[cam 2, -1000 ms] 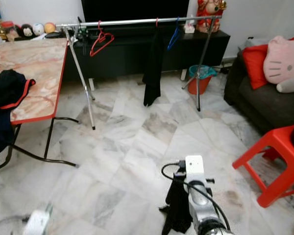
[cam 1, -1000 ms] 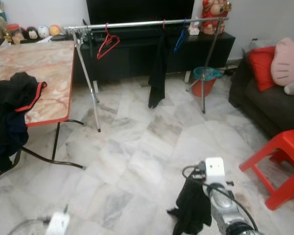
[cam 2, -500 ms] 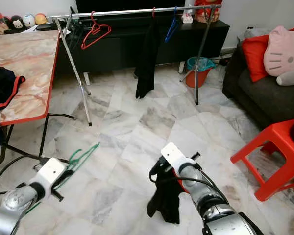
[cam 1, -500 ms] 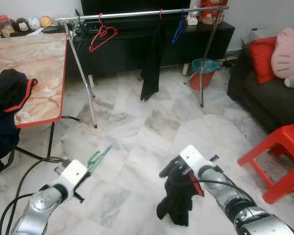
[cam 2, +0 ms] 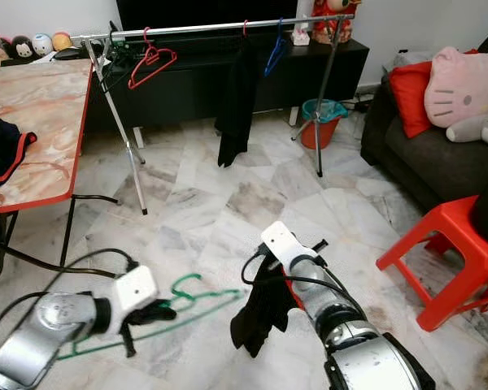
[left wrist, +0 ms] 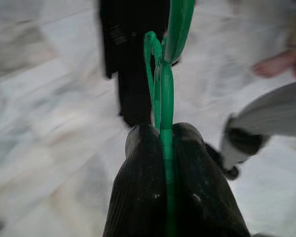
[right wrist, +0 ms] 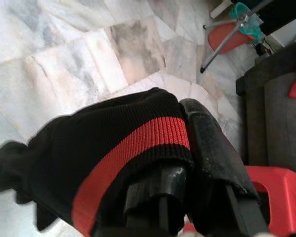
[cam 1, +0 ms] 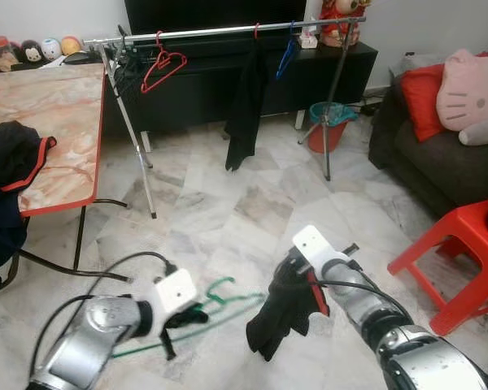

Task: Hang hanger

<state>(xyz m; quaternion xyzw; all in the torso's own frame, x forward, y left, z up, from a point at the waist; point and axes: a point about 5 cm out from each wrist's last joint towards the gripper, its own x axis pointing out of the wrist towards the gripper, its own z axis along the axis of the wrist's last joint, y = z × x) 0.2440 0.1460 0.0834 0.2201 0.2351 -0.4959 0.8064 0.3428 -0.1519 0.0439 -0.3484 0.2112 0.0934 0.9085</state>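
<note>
A green wire hanger (cam 1: 224,302) is held low over the marble floor, pinched between the fingers (left wrist: 196,185) of my left gripper (cam 1: 181,316), which is shut on it. Its hook (left wrist: 152,59) points toward a black garment with a red band (cam 1: 278,318) (cam 1: 299,281). That garment dangles from my right gripper, which is shut on its red-striped edge (right wrist: 138,148). Hanger and garment hang close together, roughly level. Across the room stands a silver clothes rack (cam 1: 220,31) carrying a red hanger (cam 1: 161,65), a black garment (cam 1: 244,114) and a blue hanger (cam 1: 286,55).
A marble-top folding table (cam 1: 57,114) with dark clothes (cam 1: 12,154) stands at the left. On the right are a red plastic stool (cam 1: 455,252) and a dark sofa (cam 1: 439,158) with cushions. A red bucket (cam 1: 325,130) sits by the rack's right leg.
My left arm has come up into view and swung the green hanger rightward, close to the garment. The right gripper has raised the garment slightly. The camera has shifted a little.
</note>
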